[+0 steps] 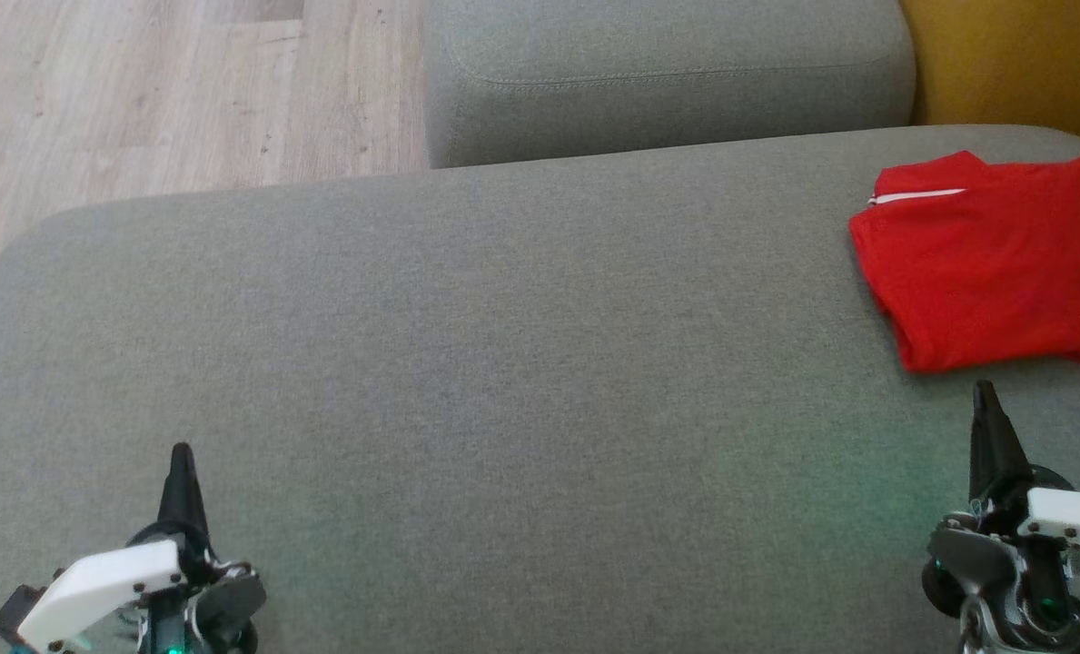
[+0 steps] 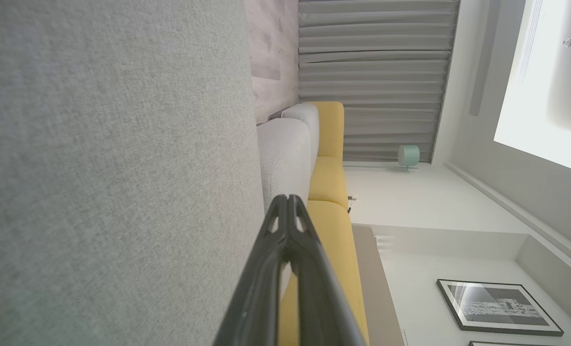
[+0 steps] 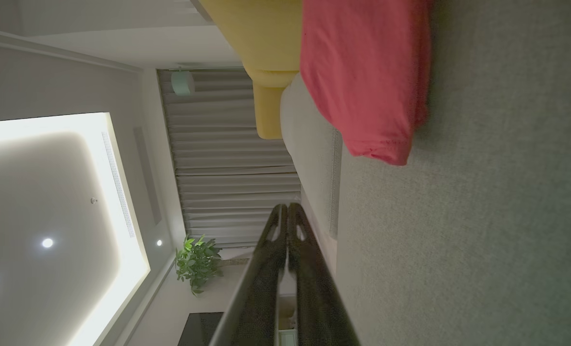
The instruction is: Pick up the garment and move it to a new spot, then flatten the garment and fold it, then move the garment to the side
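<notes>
We see the folded red cloth garment (image 1: 989, 268) lying at the far right of the grey fabric sofa seat (image 1: 503, 363), its long axis roughly left to right and its white-trimmed corner at the far left. Our left gripper (image 1: 181, 451) and right gripper (image 1: 985, 391) point forward, jaws together and empty.

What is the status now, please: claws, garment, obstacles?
Both shut, empty: left claw, right claw. Red garment folded, on grey cushion, far right, apart from right claw. Nothing seen in the way.
</notes>
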